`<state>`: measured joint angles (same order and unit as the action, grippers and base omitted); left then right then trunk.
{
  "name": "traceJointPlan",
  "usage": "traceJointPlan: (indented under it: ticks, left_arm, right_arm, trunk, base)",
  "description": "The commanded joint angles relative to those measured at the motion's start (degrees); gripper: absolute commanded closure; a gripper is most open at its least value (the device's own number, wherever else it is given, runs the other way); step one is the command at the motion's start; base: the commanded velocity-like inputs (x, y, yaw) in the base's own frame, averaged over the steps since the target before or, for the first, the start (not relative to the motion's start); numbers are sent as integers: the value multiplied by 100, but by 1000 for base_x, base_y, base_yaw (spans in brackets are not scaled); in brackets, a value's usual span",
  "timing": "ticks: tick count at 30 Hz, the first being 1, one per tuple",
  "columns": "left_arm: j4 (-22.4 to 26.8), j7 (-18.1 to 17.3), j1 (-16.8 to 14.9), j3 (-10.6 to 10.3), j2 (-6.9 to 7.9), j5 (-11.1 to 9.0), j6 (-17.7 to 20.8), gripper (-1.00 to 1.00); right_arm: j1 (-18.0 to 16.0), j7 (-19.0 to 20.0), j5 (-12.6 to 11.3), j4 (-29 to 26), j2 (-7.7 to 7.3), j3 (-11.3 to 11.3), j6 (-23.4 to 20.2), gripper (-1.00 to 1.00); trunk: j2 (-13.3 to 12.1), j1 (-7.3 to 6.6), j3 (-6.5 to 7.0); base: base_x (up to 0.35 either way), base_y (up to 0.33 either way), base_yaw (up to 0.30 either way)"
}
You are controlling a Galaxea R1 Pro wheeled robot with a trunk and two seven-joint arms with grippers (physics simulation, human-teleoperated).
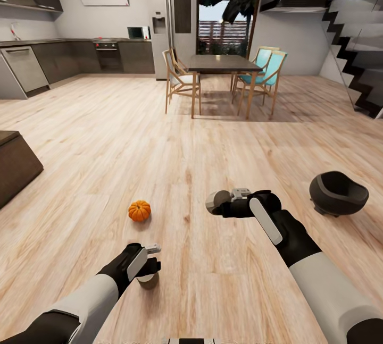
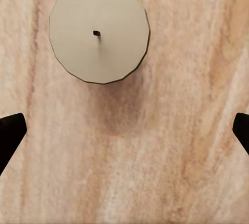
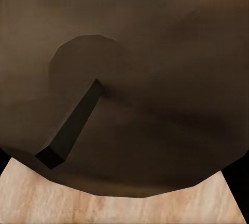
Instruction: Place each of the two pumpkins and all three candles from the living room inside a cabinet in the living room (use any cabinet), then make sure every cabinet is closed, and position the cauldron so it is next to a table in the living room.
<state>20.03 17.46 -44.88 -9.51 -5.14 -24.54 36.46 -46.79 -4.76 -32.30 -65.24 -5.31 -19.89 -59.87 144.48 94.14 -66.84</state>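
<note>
Hovering left gripper (image 1: 150, 259): spread wide above a floor candle (image 2: 99, 30).
Right gripper (image 1: 226, 203): clamped on another candle (image 3: 124, 78), wick close-up.
Head view: pumpkin (image 1: 139, 210) ahead, cauldron (image 1: 338, 193) rightward.

pumpkin (image 1: 139, 210) left | cauldron (image 1: 338, 193) right (both on floor (image 1: 159, 136))

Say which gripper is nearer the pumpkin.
Left. The left gripper hangs just below-right of the pumpkin, over a candle; the right gripper is farther off, across the floor.
</note>
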Motion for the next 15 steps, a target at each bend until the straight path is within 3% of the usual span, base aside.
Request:
traceJointPlan:
  ticks: [1,15]
  left_arm:
    - [10,47,-2,-42,4,-62,19,-100]
    - [10,47,-1,-38,4,-60,17,-100]
  right_arm:
    - [-6,-51,-57,-6,-5,-14,-13,100]
    - [-6,-51,-57,-6,-5,-14,-13,100]
  trunk:
    - [4,1,-28]
    - [23,37,-338]
  base:
    - [0,0,0]
    - [0,0,0]
